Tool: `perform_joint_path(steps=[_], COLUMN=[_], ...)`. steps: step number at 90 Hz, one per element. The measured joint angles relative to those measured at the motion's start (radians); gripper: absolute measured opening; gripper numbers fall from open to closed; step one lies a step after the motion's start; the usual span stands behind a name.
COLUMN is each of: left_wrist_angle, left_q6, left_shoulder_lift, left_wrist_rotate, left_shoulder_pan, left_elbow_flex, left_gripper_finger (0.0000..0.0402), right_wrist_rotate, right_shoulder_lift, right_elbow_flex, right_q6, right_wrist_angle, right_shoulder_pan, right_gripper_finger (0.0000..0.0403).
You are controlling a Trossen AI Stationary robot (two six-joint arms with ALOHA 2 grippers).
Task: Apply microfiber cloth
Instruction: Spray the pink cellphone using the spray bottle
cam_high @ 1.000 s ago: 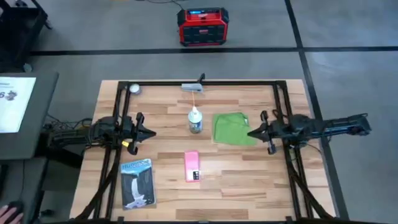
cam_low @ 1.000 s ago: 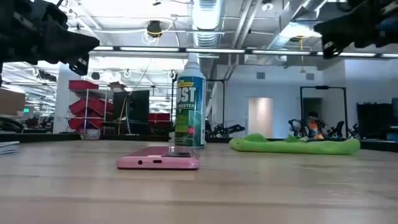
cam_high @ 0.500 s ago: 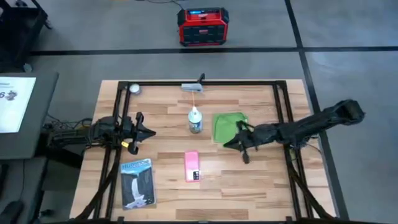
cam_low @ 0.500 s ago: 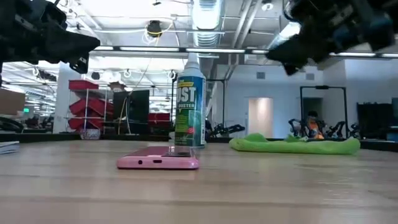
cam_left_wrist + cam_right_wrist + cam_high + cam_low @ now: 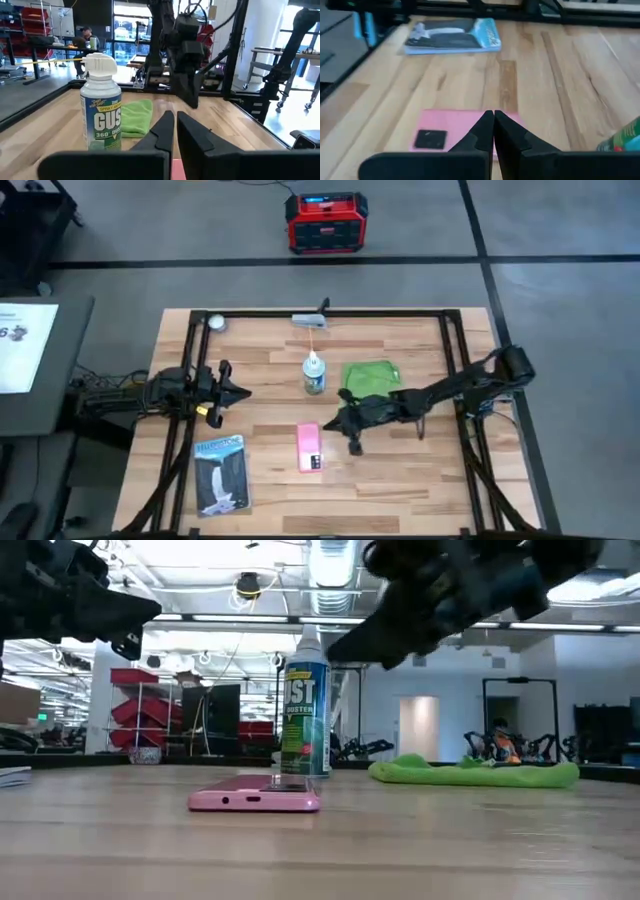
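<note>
- The right pincer (image 5: 338,421) is hanging above the tabletop (image 5: 400,470) between the microfiber cloth (image 5: 366,376) and the pink phone (image 5: 309,447); its arm is stretching across the cloth's nearer edge, while the pincer itself is sitting past the cloth and just short of the phone.
- In the right wrist view the two fingertips (image 5: 487,121) are pressing together with nothing between them, pointing down toward the phone (image 5: 450,134); the blue-grey booklet (image 5: 452,35) is lying farther off.
- The bright green cloth is lying rumpled and untouched on the tabletop, just beside the Dust-Off spray can (image 5: 314,373) and well apart from the phone; the low view is showing it flat on the wood (image 5: 475,773).
- So the step in hand is seeming to be the reach before any grasp; the cloth is not yet picked up, and the task is sitting near its start.
- The next move is probably calling for this pincer to spread its fingers and settle on the phone, as its present heading is suggesting.
- The left pincer (image 5: 240,393) is waiting at the tabletop's left side, its fingers closed to a narrow slit (image 5: 172,131) and empty.
</note>
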Motion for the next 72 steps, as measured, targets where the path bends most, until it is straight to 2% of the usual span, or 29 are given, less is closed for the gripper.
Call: perform_joint_path(steps=[23, 46, 57, 72], left_wrist_angle=[-0.010, -0.011, -0.012, -0.013], left_q6=[-0.023, -0.030, -0.033, -0.041], left_shoulder_lift=[0.000, 0.000, 0.000, 0.000], left_wrist_rotate=[-0.001, -0.004, -0.004, -0.004], left_shoulder_pan=[0.000, 0.000, 0.000, 0.000], left_elbow_flex=[0.000, 0.000, 0.000, 0.000], left_gripper_finger=[0.0000, 0.0000, 0.0000, 0.0000], right_wrist_rotate=[0.028, 0.051, -0.002, -0.073], right_shoulder_lift=[0.137, 0.170, 0.169, 0.168], right_elbow_flex=[0.085, 0.157, 0.217, 0.230], right_q6=[0.020, 0.087, 0.088, 0.104], right_wrist_angle=[-0.048, -0.150, -0.173, -0.189], right_shoulder_pan=[-0.036, -0.031, -0.004, 0.010], right_gripper_finger=[0.0000, 0.0000, 0.0000, 0.0000])
